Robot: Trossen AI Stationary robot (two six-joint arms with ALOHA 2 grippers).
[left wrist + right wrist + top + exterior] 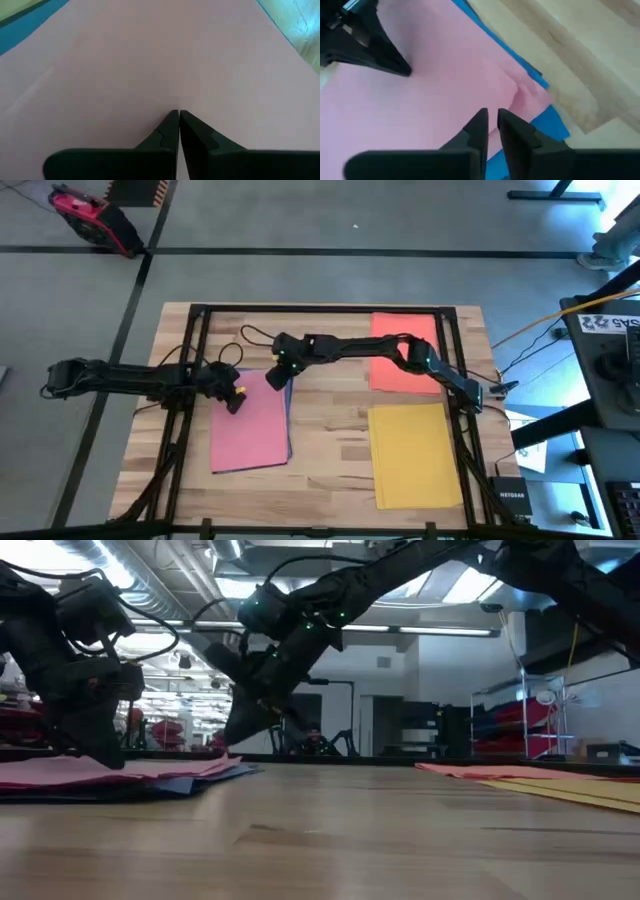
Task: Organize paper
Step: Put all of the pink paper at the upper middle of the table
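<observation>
1. We take the pink sheet [250, 430] as our landmark; it lies on the wooden table [330, 450], atop a blue sheet [288, 415] whose edge shows along its side.
2. Left gripper [234, 398] presses down on the pink sheet's top left part, fingers together, nothing between them.
3. Right gripper [273, 378] sits at the pink sheet's top right corner, fingers nearly closed; the corner looks lifted and rumpled there.
4. Orange-red sheet [400, 352] lies well right of the pink sheet, yellow sheet [415, 455] just below it.
</observation>
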